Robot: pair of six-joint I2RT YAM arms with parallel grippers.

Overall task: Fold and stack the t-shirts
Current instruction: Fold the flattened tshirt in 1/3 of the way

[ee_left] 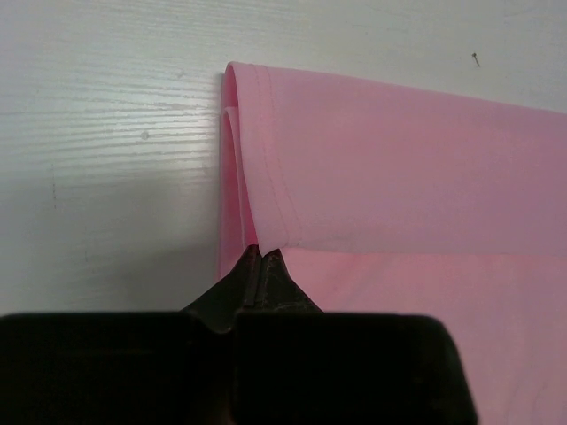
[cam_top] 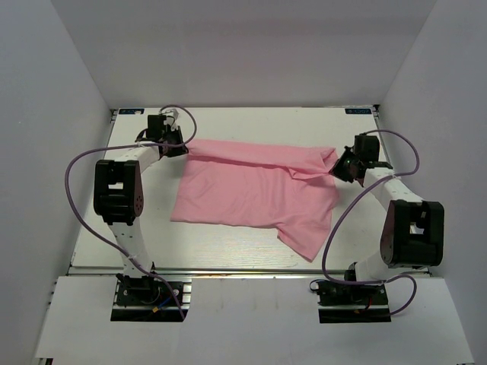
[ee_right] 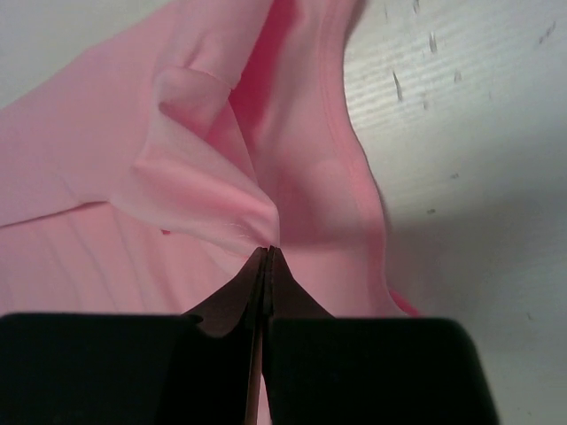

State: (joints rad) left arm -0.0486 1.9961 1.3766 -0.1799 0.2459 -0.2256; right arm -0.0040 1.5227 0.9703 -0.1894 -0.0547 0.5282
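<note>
A light pink t-shirt [cam_top: 255, 194] lies spread on the white table [cam_top: 228, 122], its far edge lifted and folded over between the two grippers. My left gripper [cam_top: 180, 147] is shut on the shirt's hemmed corner at the far left; in the left wrist view the hem [ee_left: 270, 159] runs up from the closed tips [ee_left: 263, 252]. At the far right my right gripper [cam_top: 335, 169] is shut on a bunched fold of the t-shirt [ee_right: 213, 186] beside the collar, tips together [ee_right: 269, 250]. A sleeve [cam_top: 308, 232] sticks out toward the near right.
Grey walls [cam_top: 46, 152] close in the table on the left, right and back. The table's near edge [cam_top: 228, 272] runs just in front of the shirt. Purple cables [cam_top: 76, 163] loop beside both arms.
</note>
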